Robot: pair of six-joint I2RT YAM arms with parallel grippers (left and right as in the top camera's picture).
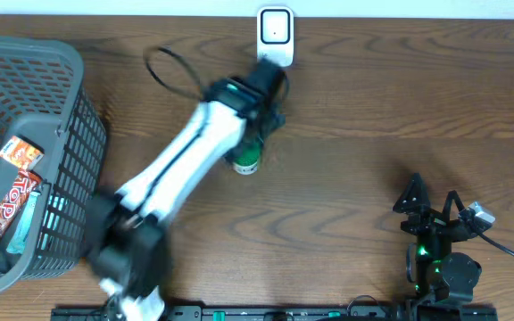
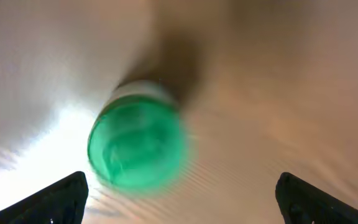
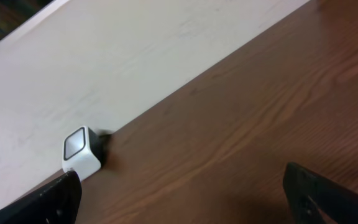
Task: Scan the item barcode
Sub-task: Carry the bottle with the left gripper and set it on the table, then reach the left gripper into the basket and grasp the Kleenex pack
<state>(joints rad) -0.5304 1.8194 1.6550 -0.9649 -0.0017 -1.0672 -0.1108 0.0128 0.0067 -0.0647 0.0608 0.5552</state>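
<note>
**Green-capped bottle (image 1: 245, 162) standing near scanner**

Bottle is found upright on the surface (image 1: 373, 98), near the scanner (image 1: 275, 31), below the left jaws, which are spread wide and touch nothing. Right jaws are likewise wide and empty. Bottle is judged light, rigid and smooth-sided, best gripped across the body under the cap (image 2: 137, 148). Wrist view is blurred; barcode cannot be made out.

The only print close to legible is on a red-brown snack wrapper (image 1: 12, 209) in the grey basket (image 1: 70, 134), well off to the left of the left gripper (image 2: 180, 186). Its large pale letters seem to read "TOP", though the view is coarse. An orange packet (image 1: 20, 152) just beyond it carries print too small to read. The green-capped bottle (image 1: 245, 162) beneath that gripper has a label too small to read.
</note>
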